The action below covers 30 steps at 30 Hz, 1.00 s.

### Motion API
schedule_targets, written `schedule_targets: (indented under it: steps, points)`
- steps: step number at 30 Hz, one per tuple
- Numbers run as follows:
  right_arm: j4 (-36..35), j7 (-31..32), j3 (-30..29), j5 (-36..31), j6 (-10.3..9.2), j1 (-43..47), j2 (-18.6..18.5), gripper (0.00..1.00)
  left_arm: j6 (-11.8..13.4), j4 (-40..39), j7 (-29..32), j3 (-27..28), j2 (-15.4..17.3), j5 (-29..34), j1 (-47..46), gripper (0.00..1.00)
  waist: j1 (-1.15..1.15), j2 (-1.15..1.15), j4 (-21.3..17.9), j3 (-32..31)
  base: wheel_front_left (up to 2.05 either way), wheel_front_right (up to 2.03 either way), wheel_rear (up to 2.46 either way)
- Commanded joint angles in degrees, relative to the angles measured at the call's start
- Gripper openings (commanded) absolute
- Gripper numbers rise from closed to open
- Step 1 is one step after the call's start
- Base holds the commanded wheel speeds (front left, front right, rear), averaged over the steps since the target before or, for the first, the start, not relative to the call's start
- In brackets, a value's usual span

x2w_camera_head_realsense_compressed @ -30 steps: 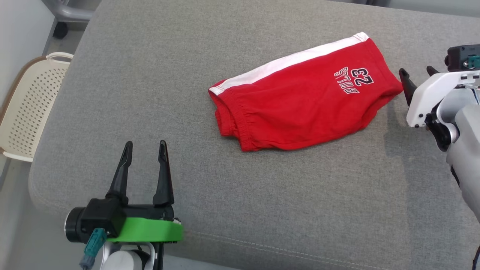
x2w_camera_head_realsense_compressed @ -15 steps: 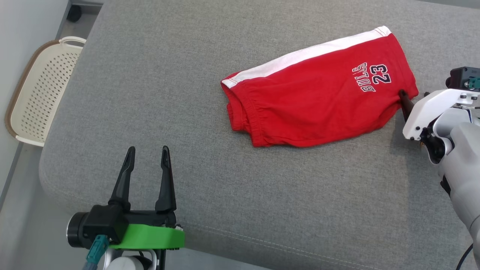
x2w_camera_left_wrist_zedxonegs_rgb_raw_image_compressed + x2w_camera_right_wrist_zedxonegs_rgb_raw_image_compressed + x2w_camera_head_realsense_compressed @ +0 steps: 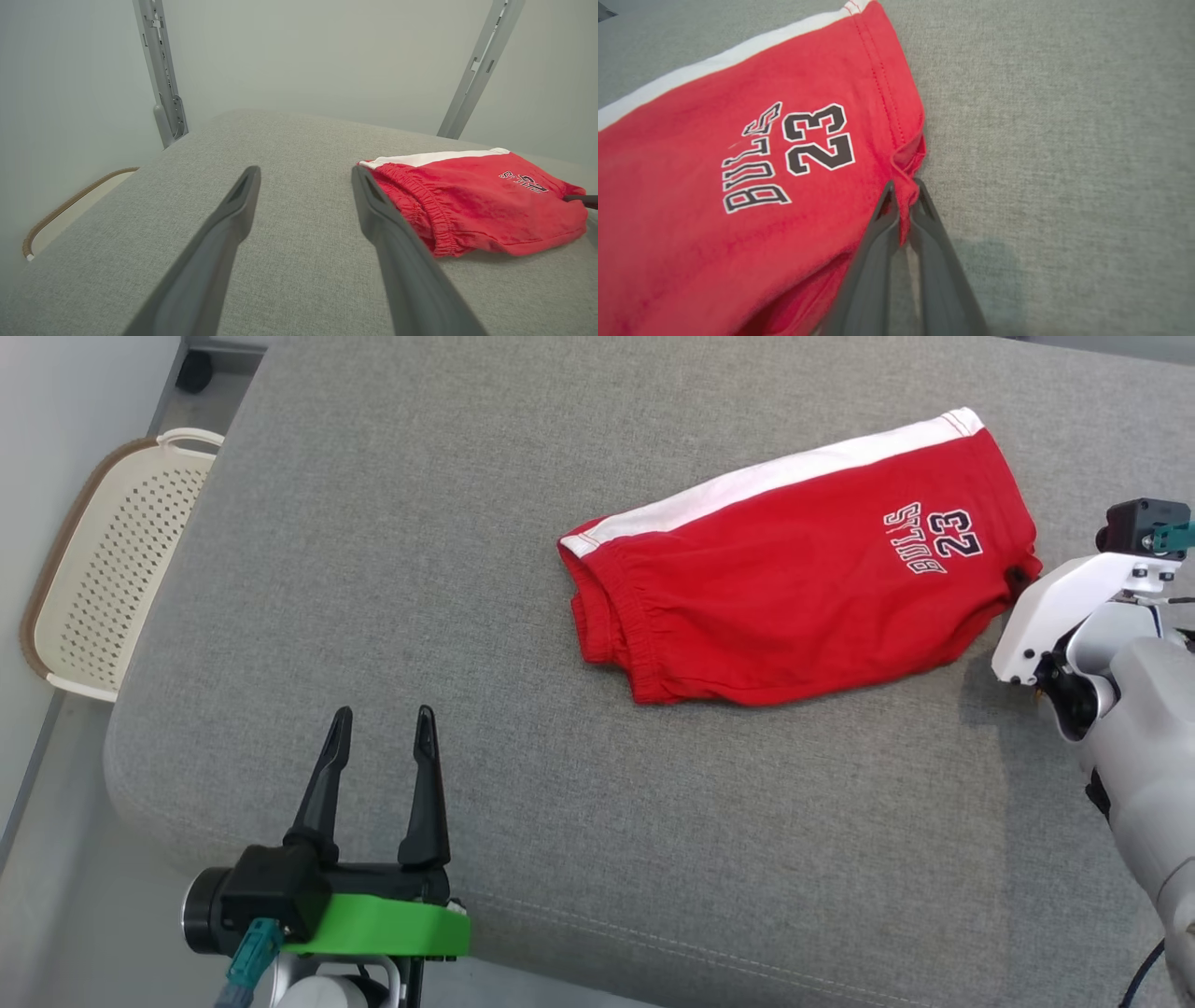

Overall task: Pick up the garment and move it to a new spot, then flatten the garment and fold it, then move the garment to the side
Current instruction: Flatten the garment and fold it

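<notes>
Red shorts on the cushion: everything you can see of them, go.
The red shorts look like soft knit cotton. A white stripe runs along the far edge, a gathered elastic waistband is at the robot's left end, and dark white-edged lettering with the number 23 sits near the hem. They lie flattish and slightly rumpled on the grey cushion. The right gripper is shut on a pinch of the hem.

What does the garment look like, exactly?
Start at the grey cushion. Toward its right lie red shorts, hem corner pinched by the right tool. The white side stripe and "23" print mark them out from the cream basket.
</notes>
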Motion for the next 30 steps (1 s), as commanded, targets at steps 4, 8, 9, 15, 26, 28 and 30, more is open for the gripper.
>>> schedule_targets:
  steps: [4,8,9,15,26,28,30]
  points:
    - [-0.7,-0.7,-0.6,1.9,-0.10,3.9,1.4,0.00,0.3,0.7,0.0,-0.2,0.0,-0.1,0.8,1.00,0.00,0.00,-1.5,-2.4,0.00,0.00,0.00]
    - [-3.6,-2.4,0.0,3.1,-0.10,8.0,1.7,0.00,0.2,1.3,0.0,-0.3,0.0,0.3,1.7,1.00,0.00,0.00,-2.8,-4.7,0.00,0.00,0.00]
    - [-4.5,-2.7,0.2,3.4,-0.10,8.9,1.5,0.00,0.3,1.5,0.0,-0.2,0.0,0.3,2.0,1.00,0.00,0.00,-3.1,-5.1,0.00,0.00,0.00]
    - [-8.9,-3.3,0.7,4.1,-0.10,13.8,0.6,0.00,-0.1,2.2,0.0,0.0,0.0,0.8,3.0,1.00,0.00,0.00,-5.0,-7.5,0.00,0.00,0.00]
    - [-15.8,-2.3,-1.4,2.2,-0.10,22.7,1.0,0.00,-0.5,3.0,0.0,0.8,0.0,1.9,4.9,1.00,0.00,0.00,-6.5,-10.6,0.00,0.00,0.00]
    - [-16.9,-1.8,-2.3,1.9,-0.10,24.1,1.3,0.00,-0.5,3.1,0.0,0.9,0.0,1.8,5.0,1.00,0.00,0.00,-6.6,-10.9,0.00,0.00,0.00]
    - [-17.4,-1.5,-2.7,1.6,-0.10,24.7,1.4,0.00,-0.4,3.1,0.0,1.0,0.0,1.8,5.1,1.00,0.00,0.00,-6.7,-11.1,0.00,0.00,0.00]
